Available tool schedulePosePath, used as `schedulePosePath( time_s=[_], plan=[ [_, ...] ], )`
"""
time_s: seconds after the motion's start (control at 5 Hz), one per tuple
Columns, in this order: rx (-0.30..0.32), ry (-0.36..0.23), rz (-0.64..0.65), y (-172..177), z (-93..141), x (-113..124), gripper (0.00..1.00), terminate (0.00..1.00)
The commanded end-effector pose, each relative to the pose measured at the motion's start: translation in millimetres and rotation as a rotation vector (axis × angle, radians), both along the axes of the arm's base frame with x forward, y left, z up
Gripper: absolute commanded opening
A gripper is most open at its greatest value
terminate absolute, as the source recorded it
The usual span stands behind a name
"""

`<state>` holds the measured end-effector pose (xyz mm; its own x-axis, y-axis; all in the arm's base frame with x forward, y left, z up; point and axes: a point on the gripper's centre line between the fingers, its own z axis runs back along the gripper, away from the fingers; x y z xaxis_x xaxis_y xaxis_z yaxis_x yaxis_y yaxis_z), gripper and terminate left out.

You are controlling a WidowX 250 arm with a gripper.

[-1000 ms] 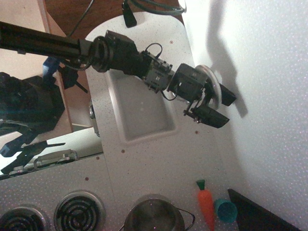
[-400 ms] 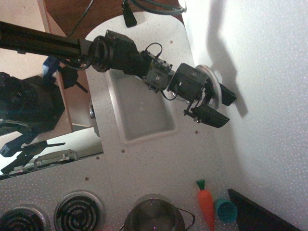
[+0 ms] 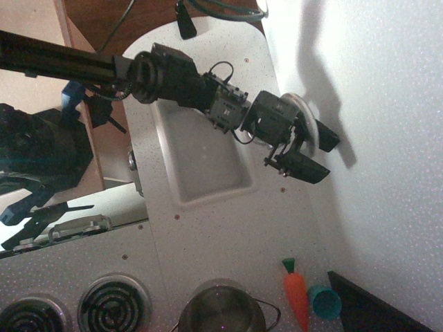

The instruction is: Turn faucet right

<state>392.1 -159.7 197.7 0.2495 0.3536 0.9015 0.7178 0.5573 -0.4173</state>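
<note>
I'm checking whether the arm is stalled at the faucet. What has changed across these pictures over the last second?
Nothing visible has changed. The claw sits with its fingers either side of the faucet by the sink, as before, and the pot, carrot and blue cup have not moved.

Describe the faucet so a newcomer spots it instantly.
Start at the white sink basin in the speckled counter. On its wall side, the faucet sits between the black hand's fingers. It is the only pale, curved piece among black parts.
</note>
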Motion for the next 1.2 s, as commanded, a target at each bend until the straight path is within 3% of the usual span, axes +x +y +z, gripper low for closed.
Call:
schedulePosePath(
  time_s=[0.0,0.8,1.0],
  plan=[
    [0.000,-0.059,0.004,1.9,16.9,3.4,1.00,0.00],
    [0.000,-0.059,0.004,1.9,16.9,3.4,1.00,0.00],
    [0.000,-0.059,0.004,1.9,16.9,3.4,1.00,1.00]
  ],
)
